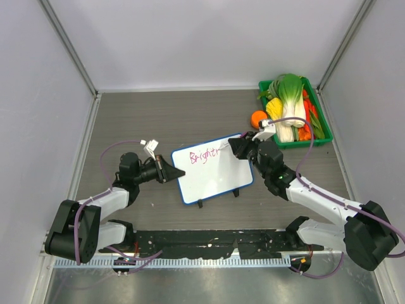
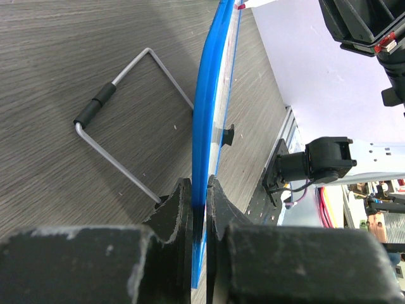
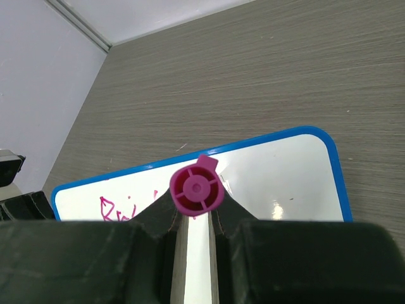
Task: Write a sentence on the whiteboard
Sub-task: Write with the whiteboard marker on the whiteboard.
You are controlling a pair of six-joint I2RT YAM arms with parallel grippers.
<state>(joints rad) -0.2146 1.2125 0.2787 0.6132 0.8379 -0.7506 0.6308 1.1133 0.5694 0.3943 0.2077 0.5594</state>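
The whiteboard point(image 1: 215, 177) stands tilted on two black feet mid-table. Its blue frame shows edge-on in the left wrist view point(image 2: 205, 120), and its face shows in the right wrist view point(image 3: 285, 177). The pink sentence point(image 1: 204, 156) reads "Bright" and the start of another letter along the top; its start shows in the right wrist view point(image 3: 117, 209). My left gripper point(image 1: 174, 172) is shut on the board's left edge point(image 2: 199, 196). My right gripper point(image 1: 235, 147) is shut on a marker point(image 1: 225, 150) with its tip at the end of the writing. The marker's magenta end cap point(image 3: 197, 188) faces the camera between my fingers.
A green basket point(image 1: 305, 144) of vegetables sits at the far right corner, with an orange point(image 1: 258, 118) beside it. The board's wire stand point(image 2: 126, 133) rests on the table behind it. Walls enclose the table on three sides.
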